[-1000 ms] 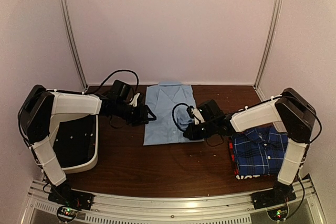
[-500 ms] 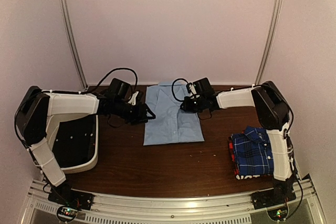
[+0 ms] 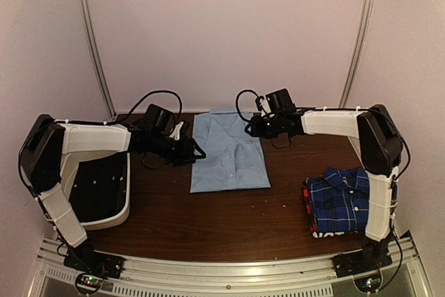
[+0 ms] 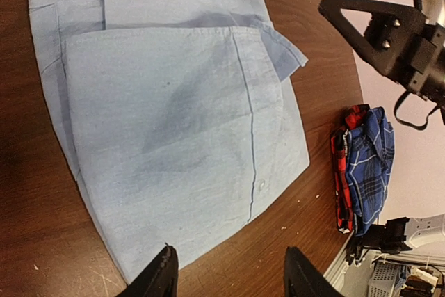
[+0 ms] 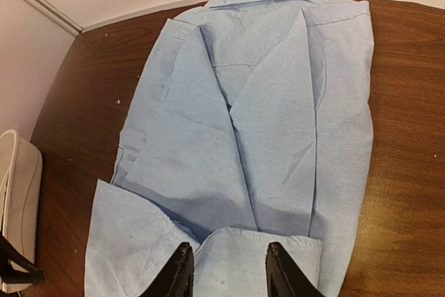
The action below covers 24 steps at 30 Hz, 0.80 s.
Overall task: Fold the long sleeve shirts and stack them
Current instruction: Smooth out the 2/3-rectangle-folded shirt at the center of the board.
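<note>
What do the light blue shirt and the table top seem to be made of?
Light blue shirt: thin woven cloth, probably cotton or a blend, matte; fine weave, soft creases and stitched seams show.
Table: dark brown wood or wood-look laminate, slightly glossy; grain streaks and a sheen show, but which one is unclear.

— How is the light?
— Dim and warm from above. The back wall (image 3: 222, 33) glows pinkish, brightest in the middle, and the corners fall dark.
— Any shadows?
— Soft ones. In the left wrist view a grey shadow lies across the light blue shirt (image 4: 174, 137).
— And sharpness?
— The overhead view is a little soft and grainy. Both wrist views are crisper but bend at the edges, and the table (image 5: 403, 172) shows a pale golden sheen.
</note>
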{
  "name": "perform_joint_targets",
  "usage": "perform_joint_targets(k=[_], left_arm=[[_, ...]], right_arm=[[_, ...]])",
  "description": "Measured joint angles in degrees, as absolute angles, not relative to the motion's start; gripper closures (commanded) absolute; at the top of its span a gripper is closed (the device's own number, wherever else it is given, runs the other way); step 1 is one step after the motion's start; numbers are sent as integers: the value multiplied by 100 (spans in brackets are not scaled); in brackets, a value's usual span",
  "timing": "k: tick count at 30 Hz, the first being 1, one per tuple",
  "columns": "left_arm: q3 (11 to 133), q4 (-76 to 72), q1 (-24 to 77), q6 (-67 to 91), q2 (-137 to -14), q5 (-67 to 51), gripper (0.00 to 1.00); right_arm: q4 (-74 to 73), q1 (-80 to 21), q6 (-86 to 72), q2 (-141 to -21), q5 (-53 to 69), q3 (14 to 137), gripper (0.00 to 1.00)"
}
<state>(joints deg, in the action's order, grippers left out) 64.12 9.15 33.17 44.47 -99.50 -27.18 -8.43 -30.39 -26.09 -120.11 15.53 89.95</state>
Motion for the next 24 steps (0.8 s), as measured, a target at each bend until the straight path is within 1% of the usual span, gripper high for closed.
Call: perform_joint_targets(k=[5,9,13,17,20,24], left_arm=[[6410,917,3323,4451,-9887,-2718,48],[6410,917,3334,4471,-9821,-2714,48],[6410,915,3347,4493,-9786,-2714,48],[6399,917,3352,4506,-9771,-2711,48],[6348,917,3356,4512,-9706,-2707,48],[6298,921,3361,4512,-9618,-2698,48]], right_arm=[[-554,-3085,-2746,-10973,1625,7985,78],[-259,-3197,-2849,-10726,1752,7378,82],[-91,-3400,-2978,-10866,1990,6969,84],[161,-3553,-3057,-11205,2283,6943,83],[294,-3625,-3124,-11483,2499,7050,82],[318,-3623,-3144,-12011,2698,7537,79]])
